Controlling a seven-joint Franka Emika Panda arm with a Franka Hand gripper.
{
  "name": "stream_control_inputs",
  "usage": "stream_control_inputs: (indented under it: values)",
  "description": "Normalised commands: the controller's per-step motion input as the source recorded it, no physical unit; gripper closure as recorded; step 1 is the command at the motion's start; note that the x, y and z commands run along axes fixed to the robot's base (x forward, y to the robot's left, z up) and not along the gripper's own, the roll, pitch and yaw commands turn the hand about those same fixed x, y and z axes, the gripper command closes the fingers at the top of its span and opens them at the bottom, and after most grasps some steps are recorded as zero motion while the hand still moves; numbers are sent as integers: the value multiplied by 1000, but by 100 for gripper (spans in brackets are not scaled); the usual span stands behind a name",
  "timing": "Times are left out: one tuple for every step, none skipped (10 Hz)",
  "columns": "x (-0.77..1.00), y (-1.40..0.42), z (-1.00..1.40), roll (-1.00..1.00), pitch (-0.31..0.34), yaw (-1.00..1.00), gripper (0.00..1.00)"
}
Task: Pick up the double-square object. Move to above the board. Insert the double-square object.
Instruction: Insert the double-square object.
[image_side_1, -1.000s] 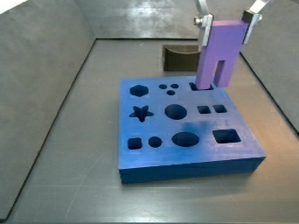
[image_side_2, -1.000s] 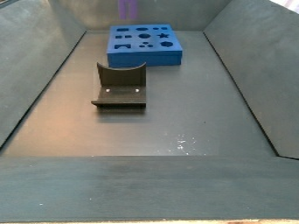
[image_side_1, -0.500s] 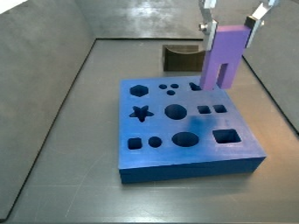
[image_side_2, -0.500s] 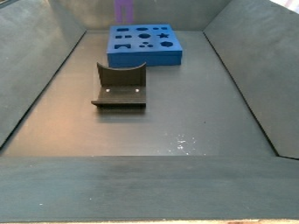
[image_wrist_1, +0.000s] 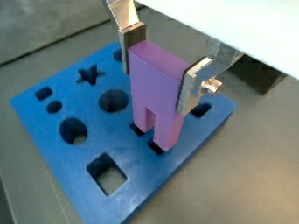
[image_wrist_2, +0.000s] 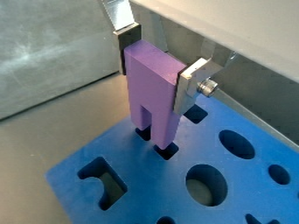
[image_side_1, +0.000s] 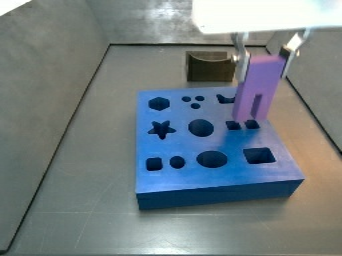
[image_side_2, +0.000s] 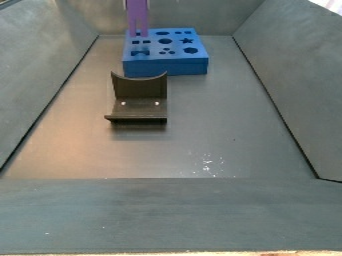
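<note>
1. The board (image_side_1: 214, 145) is the blue slab with many shaped holes, and it serves as the landmark here. In both side views it lies flat on the grey floor.
2. The double-square object (image_wrist_1: 158, 94) is held upright just above the board near one edge. In both wrist views its two prongs hover just above the pair of small square holes (image_wrist_2: 156, 142).
3. The fixture (image_side_2: 138, 100), a dark bracket, sits on the floor well apart from the board (it plays no part now).
4. The gripper (image_wrist_1: 163, 59) is above the board, its silver fingers (image_wrist_1: 195, 81) clamped on the upper sides of the double-square object.
5. Judgement: the insertion looks about to begin. The main risk is jamming, since a slight tilt or twist of the block would wedge one prong against its hole wall while the other hangs up.
6. Letting go before the prongs seat could leave the block leaning or let it topple off the board.
</note>
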Motion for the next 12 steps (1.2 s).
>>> stream_control_inputs:
  values:
    - [389, 0, -166, 137, 189, 0, 100]
    - [209, 0, 0, 134, 243, 0, 100]
    - [0, 74, 0, 0, 0, 3, 100]
    - [63, 89, -43, -129, 14, 74, 100]
    - [34, 131, -77, -283, 0, 77, 100]
    - [0, 163, -60, -274, 9, 49, 100]
    - [0, 169, -100, -249, 23, 43, 100]
    - [0, 160, -146, -189, 23, 54, 100]
    - [0, 123, -217, 0, 80, 83, 100]
    - [23, 151, -266, 0, 114, 117, 100]
    - [89, 163, -300, 0, 166, 126, 100]
    - [83, 120, -363, 77, 154, 131, 100]
